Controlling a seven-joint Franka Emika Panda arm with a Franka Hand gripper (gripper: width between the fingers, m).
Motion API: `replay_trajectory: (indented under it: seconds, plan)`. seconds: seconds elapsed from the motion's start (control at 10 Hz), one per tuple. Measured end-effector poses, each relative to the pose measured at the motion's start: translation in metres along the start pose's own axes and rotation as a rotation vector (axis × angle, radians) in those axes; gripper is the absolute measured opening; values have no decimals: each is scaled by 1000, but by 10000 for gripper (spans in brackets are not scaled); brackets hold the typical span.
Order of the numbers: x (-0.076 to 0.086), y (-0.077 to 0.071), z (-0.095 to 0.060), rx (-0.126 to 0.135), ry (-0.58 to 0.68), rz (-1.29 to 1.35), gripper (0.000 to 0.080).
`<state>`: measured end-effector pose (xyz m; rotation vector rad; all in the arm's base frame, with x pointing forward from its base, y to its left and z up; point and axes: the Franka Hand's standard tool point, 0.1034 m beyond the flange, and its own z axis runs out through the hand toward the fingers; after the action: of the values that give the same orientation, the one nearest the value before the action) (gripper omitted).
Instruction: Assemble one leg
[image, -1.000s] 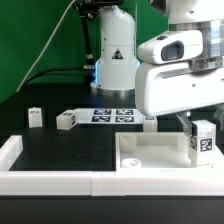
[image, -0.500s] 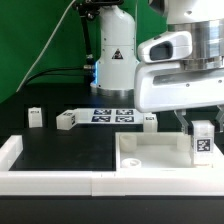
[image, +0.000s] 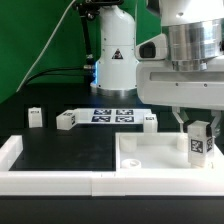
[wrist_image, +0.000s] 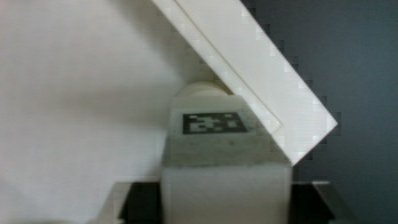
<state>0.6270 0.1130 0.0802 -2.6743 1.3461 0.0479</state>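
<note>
My gripper (image: 198, 128) is shut on a leg (image: 199, 146), a small white post with a black-and-white tag, and holds it upright over the near right corner of the large white square plate (image: 150, 153). In the wrist view the leg (wrist_image: 222, 150) fills the space between the dark fingers (wrist_image: 139, 200), and its far end meets the plate's (wrist_image: 80, 100) surface beside the plate's raised rim. Three more legs lie on the black table: one (image: 35, 118) at the exterior view's left, one (image: 66, 121) beside it, one (image: 150, 122) behind the plate.
The marker board (image: 110, 115) lies flat at the back by the robot base (image: 113, 62). A white fence (image: 60, 180) runs along the front edge, with a raised end (image: 10, 152) at the exterior view's left.
The gripper has turned about its vertical axis while holding the leg; the leg stays over the same corner of the plate, at about the same height.
</note>
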Motion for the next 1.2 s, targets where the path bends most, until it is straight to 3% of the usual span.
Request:
replay_trajectory:
  seconds: [0.4, 0.5, 0.6, 0.7, 0.8, 0.9, 1.2]
  plan:
    - [-4, -2, 1, -2, 1, 376, 292]
    - [-4, -2, 1, -2, 1, 343, 376]
    - [-4, -2, 1, -2, 0, 295, 513]
    - [-5, -2, 1, -2, -1, 282, 513]
    - [-6, -3, 1, -2, -2, 154, 622]
    - [-8, -3, 1, -19, -7, 40, 641]
    - [-8, -6, 0, -22, -15, -402, 648]
